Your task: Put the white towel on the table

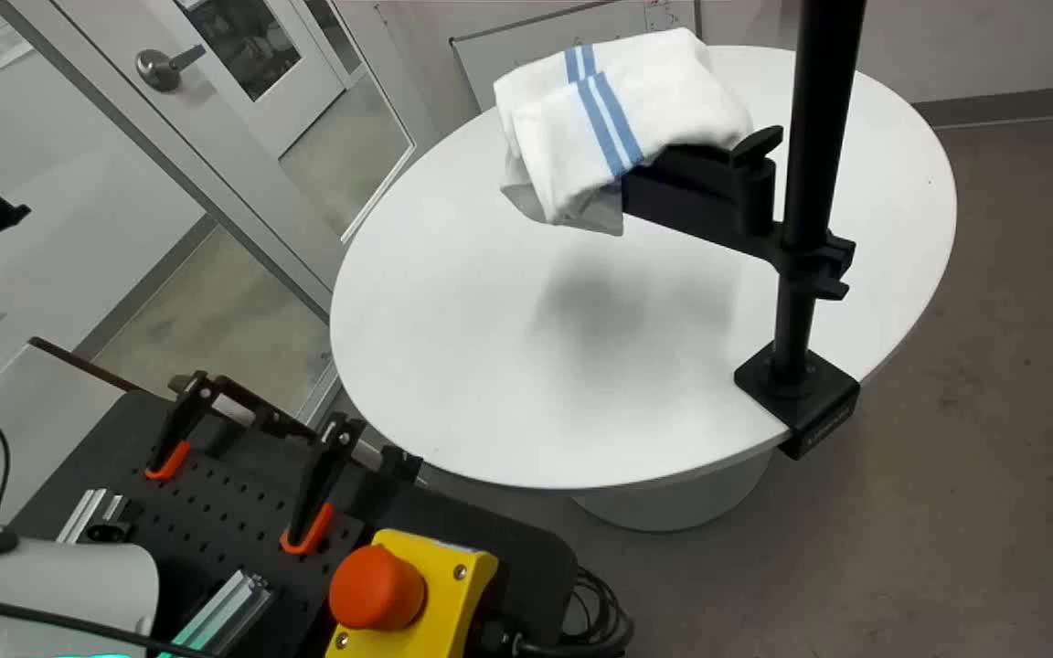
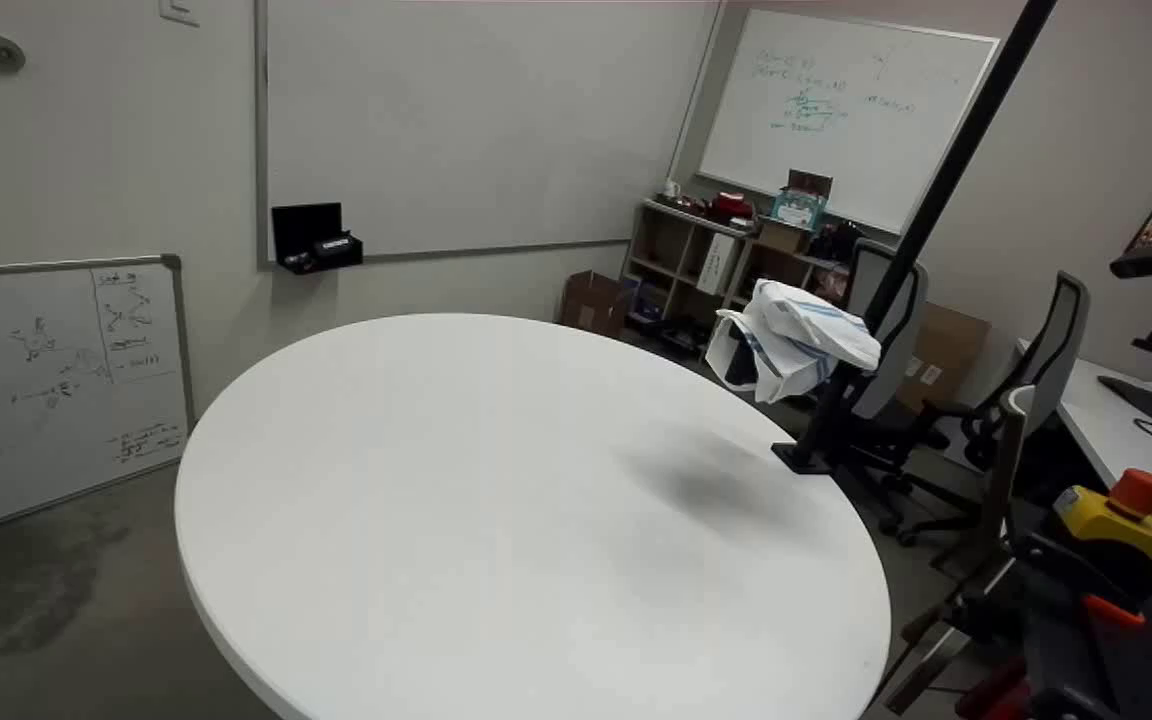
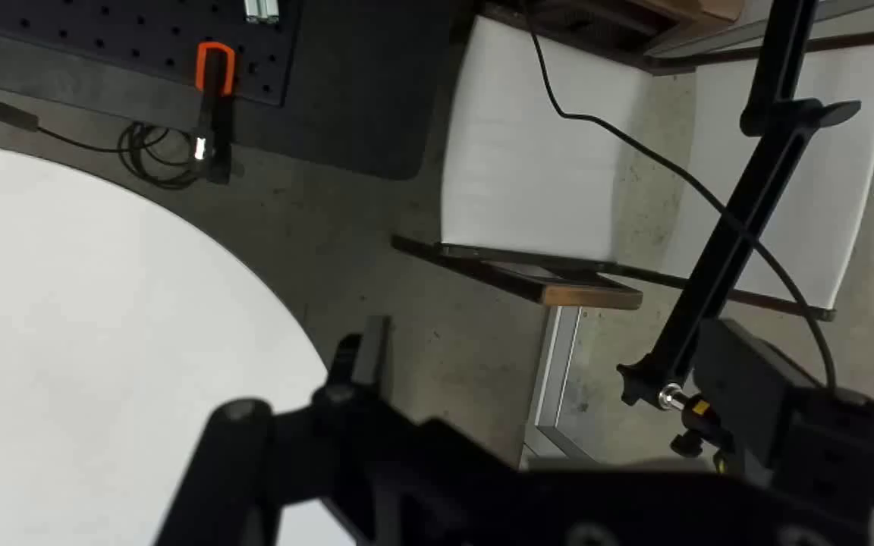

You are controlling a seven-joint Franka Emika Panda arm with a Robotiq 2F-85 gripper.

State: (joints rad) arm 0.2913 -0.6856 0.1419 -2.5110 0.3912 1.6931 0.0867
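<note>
The white towel (image 1: 682,100) with blue stripes is draped over a black side arm of the pole (image 1: 824,119), above the round white table (image 1: 453,366). It hangs there in the other direction of view too, where the towel (image 2: 796,345) sits at the edge of the table (image 2: 496,520). The towel is not in the wrist view. My gripper (image 3: 551,364) shows in the wrist view with its two fingers wide apart and nothing between them. Below it are the floor and the rim of the table (image 3: 118,303). Neither exterior view shows the gripper.
The pole's clamp base (image 1: 796,388) grips the table's edge. A dark cart (image 1: 234,493) carries orange-tipped clamps (image 1: 316,493) and a red button (image 1: 378,587) on a yellow box. In the wrist view a black camera stand (image 3: 733,220), a cable and a white chair (image 3: 532,152) stand nearby.
</note>
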